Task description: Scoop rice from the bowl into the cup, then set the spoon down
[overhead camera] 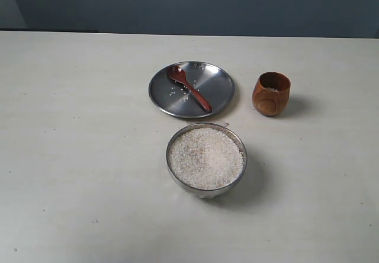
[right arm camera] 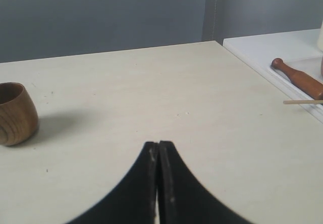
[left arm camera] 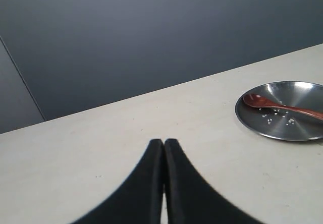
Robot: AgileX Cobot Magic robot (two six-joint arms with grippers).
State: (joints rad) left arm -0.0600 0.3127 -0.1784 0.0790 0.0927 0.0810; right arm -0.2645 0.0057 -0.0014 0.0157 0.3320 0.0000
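The steel bowl (overhead camera: 206, 182) stands near the table's front, heaped with white rice (overhead camera: 206, 157). Behind it lies the dark wooden spoon (overhead camera: 189, 87) on a flat steel plate (overhead camera: 219, 85), a few loose grains around it. The wooden cup (overhead camera: 271, 94) stands to the right of the plate, with some rice inside. No arm shows in the exterior view. My left gripper (left arm camera: 164, 142) is shut and holds nothing; it hangs over bare table, with the plate (left arm camera: 303, 128) and spoon (left arm camera: 282, 106) off to one side. My right gripper (right arm camera: 158, 143) is shut and holds nothing.
In the right wrist view a white tray (right arm camera: 262, 45) sits beyond the table's edge, holding a brown wooden pestle-like stick (right arm camera: 299, 77) and a thin pale stick (right arm camera: 303, 102). A dark wall runs behind the table.
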